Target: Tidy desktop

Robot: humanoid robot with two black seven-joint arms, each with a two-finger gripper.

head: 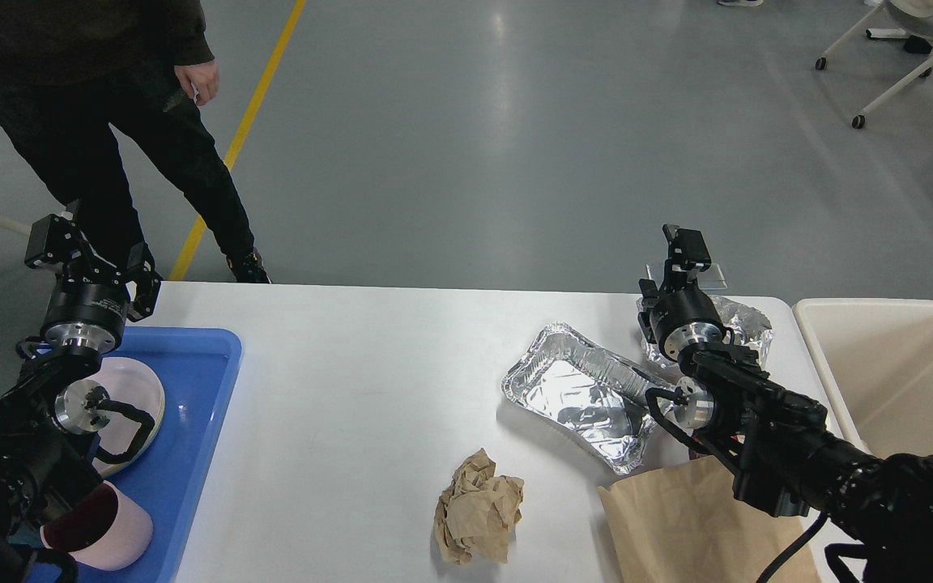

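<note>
- The left tool (pixel 86 251) is raised over the far left corner of the counter (pixel 353 380), its two fingers spread wide with nothing between them.
- Just below that tool, nearer the robot, a blue tray (pixel 199 405) sits on the counter's left end; a pale pink plate (pixel 138 389) lies in it, partly behind the arm.
- Further back along that arm, at the tray's near end, a pink cup (pixel 110 526) lies on its side, dark inside.
- The right tool (pixel 681 247) points away over the counter's far right edge; it is dark and seen end-on, so I cannot tell how far its fingers stand apart.
- Right under that tool is a small crumpled foil dish (pixel 746 324), mostly hidden by the wrist.
- To the tool's left and nearer the robot, a larger foil tray (pixel 580 389) lies open side up, beside the forearm.
- A brown paper bag (pixel 677 518) lies flat under the right arm, at the near edge.
- A crumpled ball of brown paper (pixel 479 506) sits well left of the bag, between the two arms.
- Right of the right tool, off the counter's end, stands a cream bin (pixel 879 356).
- A person in black (pixel 110 121) stands on the floor beyond the left tool.
</note>
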